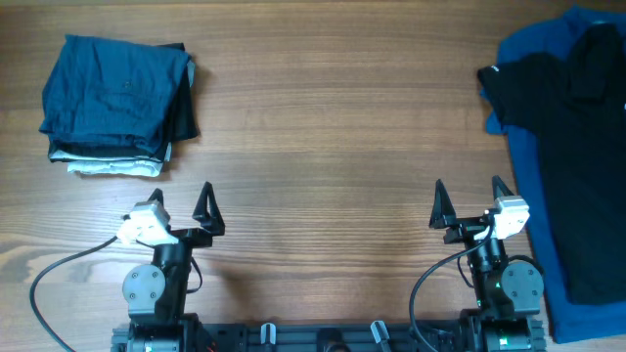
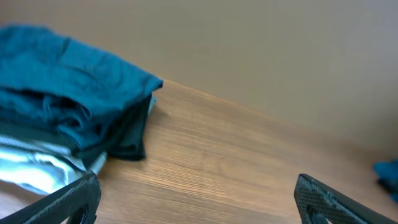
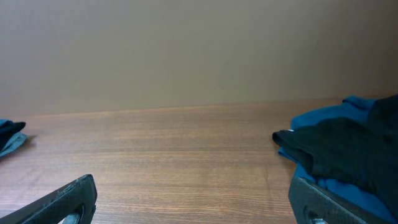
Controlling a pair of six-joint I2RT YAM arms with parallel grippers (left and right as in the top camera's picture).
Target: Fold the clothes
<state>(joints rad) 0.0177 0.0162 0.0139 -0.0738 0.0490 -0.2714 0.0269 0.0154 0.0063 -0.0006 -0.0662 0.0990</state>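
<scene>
Standing open | left end effector (image 1: 181, 196): folded stack (image 1: 117, 98) beyond | right end effector (image 1: 469, 186), open: unfolded pile (image 1: 577, 147) beside

There is one table (image 1: 323, 127). Two grippers show, the left gripper (image 1: 181, 200) at 7 o'clock and the right gripper (image 1: 469, 196) at 5 o'clock. Each has two fingers (image 1: 206, 203), four in all. Two cables (image 1: 39, 284) run, one by each base.

The clothes lie in two heaps. One stack (image 1: 117, 103) at 10 o'clock shows at least three layers: blue layer (image 1: 112, 88), black layer (image 1: 184, 108) and pale layer (image 1: 108, 168). One pile (image 1: 562, 176) at 3 o'clock shows two garments: blue garment (image 1: 528, 166) and black garment (image 1: 577, 147).
</scene>
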